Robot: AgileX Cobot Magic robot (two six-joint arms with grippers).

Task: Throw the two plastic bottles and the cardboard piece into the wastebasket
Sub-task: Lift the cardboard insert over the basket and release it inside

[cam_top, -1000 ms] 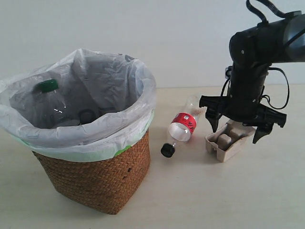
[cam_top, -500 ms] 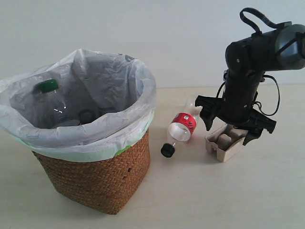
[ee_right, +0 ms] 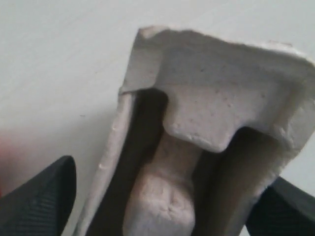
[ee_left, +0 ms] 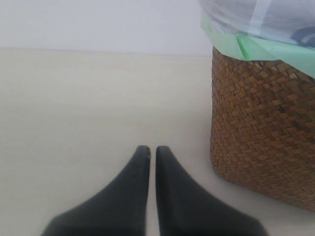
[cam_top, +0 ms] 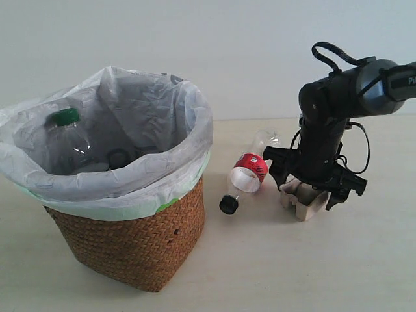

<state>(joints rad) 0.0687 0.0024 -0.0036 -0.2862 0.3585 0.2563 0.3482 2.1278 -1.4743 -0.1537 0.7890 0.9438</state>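
The wicker wastebasket (cam_top: 133, 244) with its white bag stands at the left; the larger green-capped bottle (cam_top: 65, 140) is inside it. On the table, the smaller bottle (cam_top: 247, 174) with red label and black cap lies between the basket and the beige cardboard piece (cam_top: 305, 200). My right gripper (cam_top: 305, 188) is open and lowered over the cardboard piece (ee_right: 206, 132), one finger (ee_right: 39, 196) on each side of it, without squeezing. My left gripper (ee_left: 148, 150) is shut with nothing in it, low over the table beside the basket wall (ee_left: 261, 128); the exterior view does not show it.
A plain pale wall stands behind the table. Bare tabletop (cam_top: 273, 266) lies in front of the basket and the cardboard piece. The right arm's cables (cam_top: 331, 55) loop above its wrist.
My right gripper has come down and a little to the left, from hovering above the cardboard piece to straddling it. Bottles, basket and cardboard piece have not moved.
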